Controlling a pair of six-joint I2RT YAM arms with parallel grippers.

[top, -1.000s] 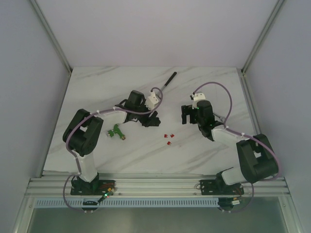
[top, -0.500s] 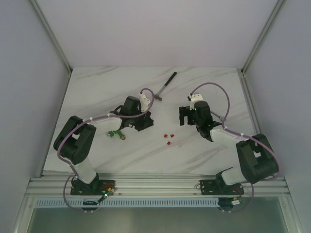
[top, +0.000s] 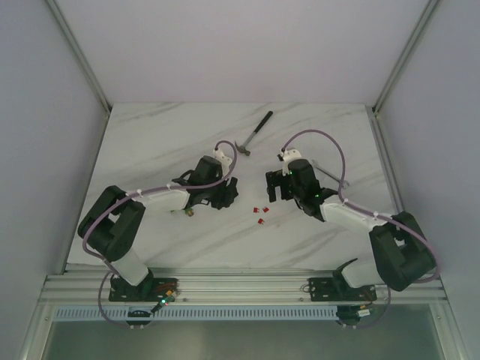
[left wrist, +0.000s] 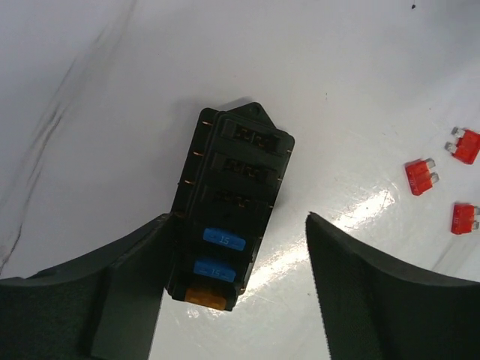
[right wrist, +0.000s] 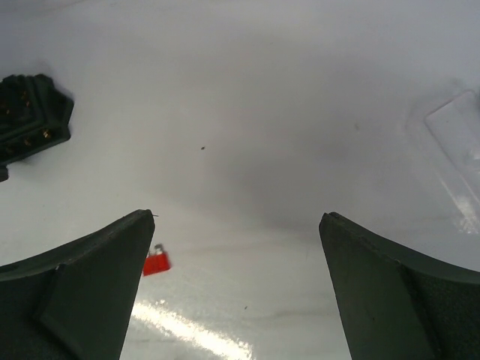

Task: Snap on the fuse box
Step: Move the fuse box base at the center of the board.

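The fuse box point(left wrist: 232, 202) is a black block lying flat on the white table, with two blue fuses and an orange one at its near end and empty slots beyond. My left gripper point(left wrist: 237, 217) is open and straddles that near end. Its left finger point(left wrist: 127, 292) lies against the box's side, and a wide gap separates the box from the right finger point(left wrist: 375, 292). From above, the left gripper point(top: 223, 193) covers most of the box. My right gripper point(top: 274, 186) hovers open and empty to the right; its wrist view catches the box's corner point(right wrist: 30, 120) at far left.
Three loose red fuses point(top: 260, 212) lie between the grippers, seen also as red fuses point(left wrist: 421, 175) in the left wrist view. A hammer point(top: 253, 132) lies toward the back. A clear plastic piece point(right wrist: 457, 135) sits to the right. A green part point(top: 186, 210) is mostly hidden beneath the left arm.
The left arm has stretched lower across the table, covering the green part, with its gripper staying at the fuse box. The right gripper has moved left toward the middle.
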